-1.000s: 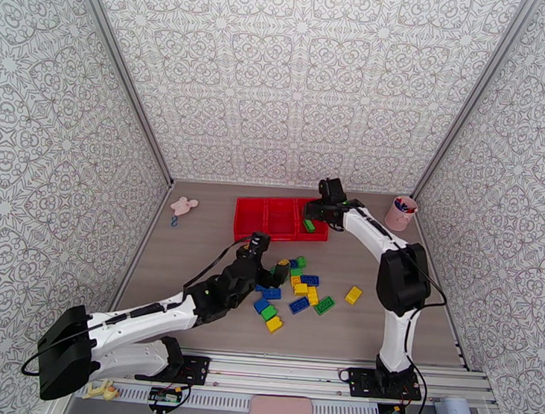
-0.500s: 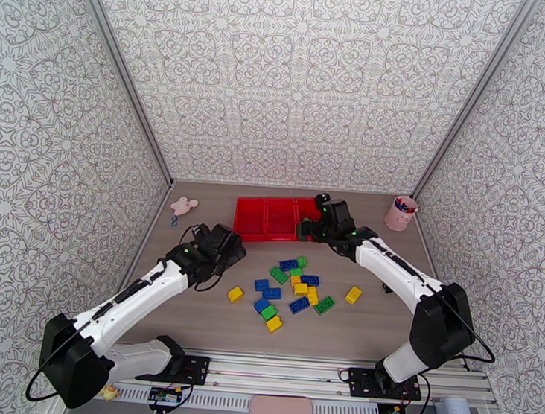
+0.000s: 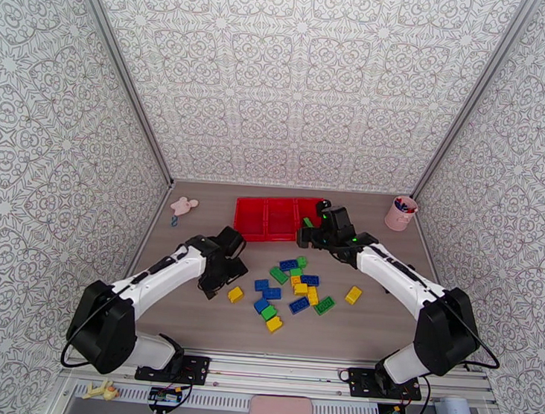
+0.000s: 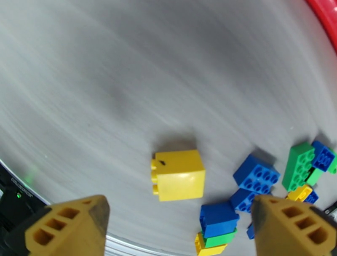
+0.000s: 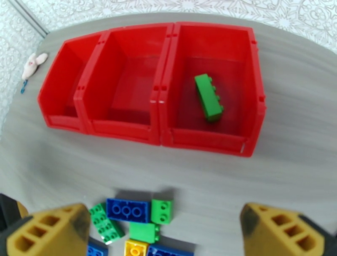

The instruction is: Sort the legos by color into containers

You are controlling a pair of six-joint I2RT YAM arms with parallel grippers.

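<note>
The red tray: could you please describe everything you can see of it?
The red tray looks like glossy moulded plastic: three open-topped, oblong compartments joined in a row, with sloping walls and thick rims. It sits upright on the grey table, towards the back, apart from the loose bricks in front of it. Its rightmost compartment holds one green brick, lying on its side on the floor. The other two floors look bare where they show.
</note>
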